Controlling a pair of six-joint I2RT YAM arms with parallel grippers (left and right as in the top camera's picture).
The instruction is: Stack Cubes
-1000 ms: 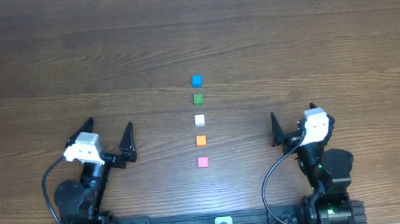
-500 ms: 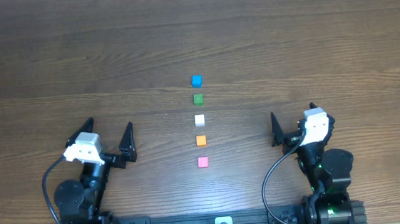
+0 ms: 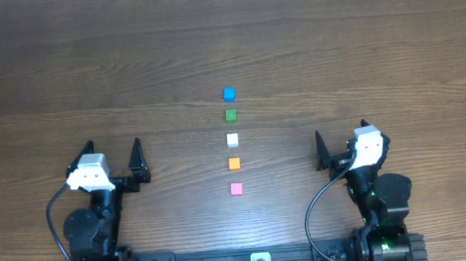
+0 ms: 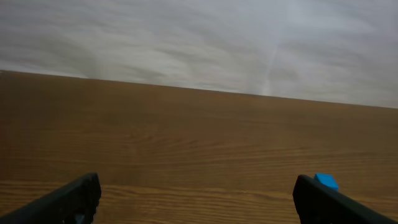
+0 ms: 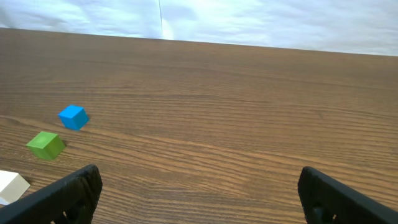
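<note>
Five small cubes in line, blue, green, white, orange, pink

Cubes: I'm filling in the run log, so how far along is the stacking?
Done: nothing. The blue cube, green cube, white cube, orange cube and pink cube lie apart in one row on the table, none on another. In hand: nothing; the left end effector and right end effector are open and empty, either side of the row. Left: every pick and every stack.
</note>
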